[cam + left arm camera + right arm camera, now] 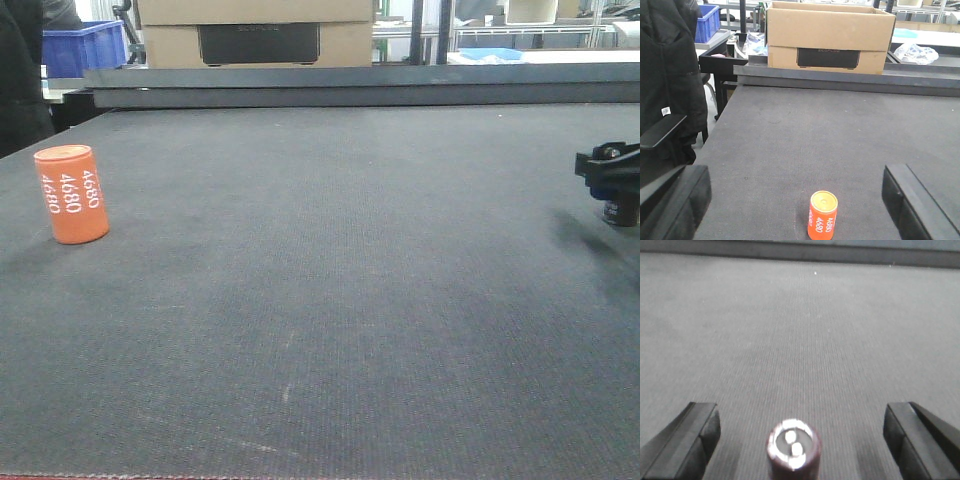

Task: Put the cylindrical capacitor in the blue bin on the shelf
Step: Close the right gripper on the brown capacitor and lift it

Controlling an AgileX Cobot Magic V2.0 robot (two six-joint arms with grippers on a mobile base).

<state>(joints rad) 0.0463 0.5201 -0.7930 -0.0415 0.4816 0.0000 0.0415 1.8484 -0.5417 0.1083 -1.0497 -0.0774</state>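
At the right edge of the tabletop [330,300]: cylindrical capacitor [793,447], stood on end, sides left free for clasping.
Right gripper [800,412]: spread wide, capacitor straddled, not touched.
Left gripper [795,180]: spread, orange cylinder [822,215] faced near left edge.
Blue bin: at upper left.

A dark grey textured tabletop [330,300] is recorded across most of the front view, bounded at the top by a raised grey ledge [360,85]. Behind the ledge, top centre, a cardboard box [830,37] is noted. A ribbed blue crate [85,45] is seen at upper left. In the left wrist view, a black chair [662,131] draped with a dark garment is recorded at the left edge. Lighting is bright and even.
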